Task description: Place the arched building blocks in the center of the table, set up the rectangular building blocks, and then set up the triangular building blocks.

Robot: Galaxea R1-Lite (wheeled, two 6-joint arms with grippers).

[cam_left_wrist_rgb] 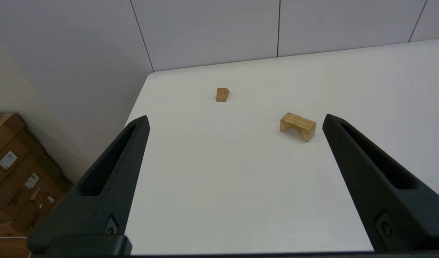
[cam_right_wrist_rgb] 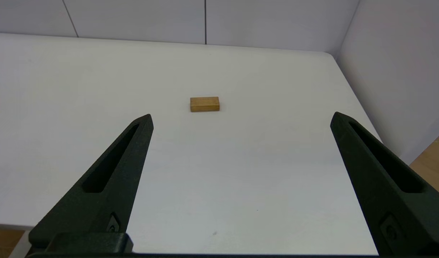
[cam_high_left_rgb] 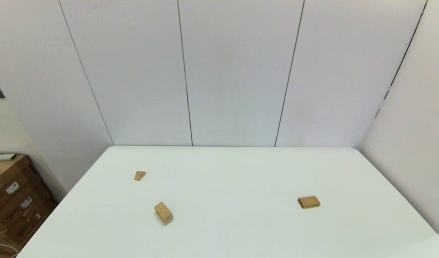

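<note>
I've got the white surface (cam_high_left_rgb: 241,222) with three blocks lying well apart: arched block (cam_high_left_rgb: 163,213) front-left, hollow side down, flat rectangular block (cam_high_left_rgb: 309,201) off to the right, little triangular wedge (cam_high_left_rgb: 140,175) back-left. Left gripper (cam_left_wrist_rgb: 235,120) and right gripper (cam_right_wrist_rgb: 241,118) both hang near the front edge, fingers spread wide, holding nothing.

I saw the arched block (cam_left_wrist_rgb: 298,126) resting hollow-down ahead between my left jaws, the small wedge (cam_left_wrist_rgb: 222,94) farther beyond, the flat slab (cam_right_wrist_rgb: 204,104) ahead between my right jaws.
</note>
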